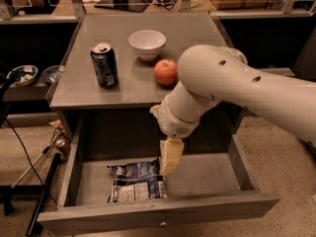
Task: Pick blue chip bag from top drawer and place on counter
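Observation:
The blue chip bag (137,181) lies flat on the floor of the open top drawer (207,174), left of centre, dark blue at its top and white at its lower part. My gripper (169,158) hangs from the white arm over the drawer, just above and at the bag's right edge. The counter (143,68) is the grey cabinet top behind the drawer.
On the counter stand a dark blue soda can (104,64), a white bowl (147,44) and a red apple (166,72). The drawer front has a small knob (160,223). Cables and a stand lie on the floor at left (37,181). A shelf with bowls is at far left (22,74).

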`<state>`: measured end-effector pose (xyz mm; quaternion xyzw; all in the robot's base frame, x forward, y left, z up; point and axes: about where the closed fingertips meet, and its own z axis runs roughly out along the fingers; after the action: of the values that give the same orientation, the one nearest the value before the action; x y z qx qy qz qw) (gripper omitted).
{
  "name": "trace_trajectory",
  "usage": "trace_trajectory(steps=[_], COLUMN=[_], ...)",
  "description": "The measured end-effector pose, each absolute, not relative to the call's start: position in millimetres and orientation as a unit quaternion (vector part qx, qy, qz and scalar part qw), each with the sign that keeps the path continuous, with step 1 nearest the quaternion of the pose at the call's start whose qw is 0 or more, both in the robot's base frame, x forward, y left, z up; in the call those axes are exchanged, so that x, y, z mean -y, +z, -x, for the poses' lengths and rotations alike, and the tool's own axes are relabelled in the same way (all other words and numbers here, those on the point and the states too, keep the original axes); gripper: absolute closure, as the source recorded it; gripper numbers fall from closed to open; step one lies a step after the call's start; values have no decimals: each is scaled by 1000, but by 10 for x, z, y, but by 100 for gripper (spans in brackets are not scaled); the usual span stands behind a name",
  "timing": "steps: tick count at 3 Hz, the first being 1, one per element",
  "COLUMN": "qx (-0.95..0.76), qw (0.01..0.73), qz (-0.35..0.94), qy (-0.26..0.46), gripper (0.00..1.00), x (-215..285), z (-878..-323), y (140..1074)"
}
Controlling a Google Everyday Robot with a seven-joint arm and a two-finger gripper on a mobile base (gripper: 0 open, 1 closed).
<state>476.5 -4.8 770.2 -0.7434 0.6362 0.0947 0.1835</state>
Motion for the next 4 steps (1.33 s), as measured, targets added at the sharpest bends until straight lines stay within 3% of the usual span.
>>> trace_trajectory(steps=[4], qx=[-604], qw=[230], qz=[753], qy=[124], gripper=[0], x=[22], z=[-4782], y=[7389])
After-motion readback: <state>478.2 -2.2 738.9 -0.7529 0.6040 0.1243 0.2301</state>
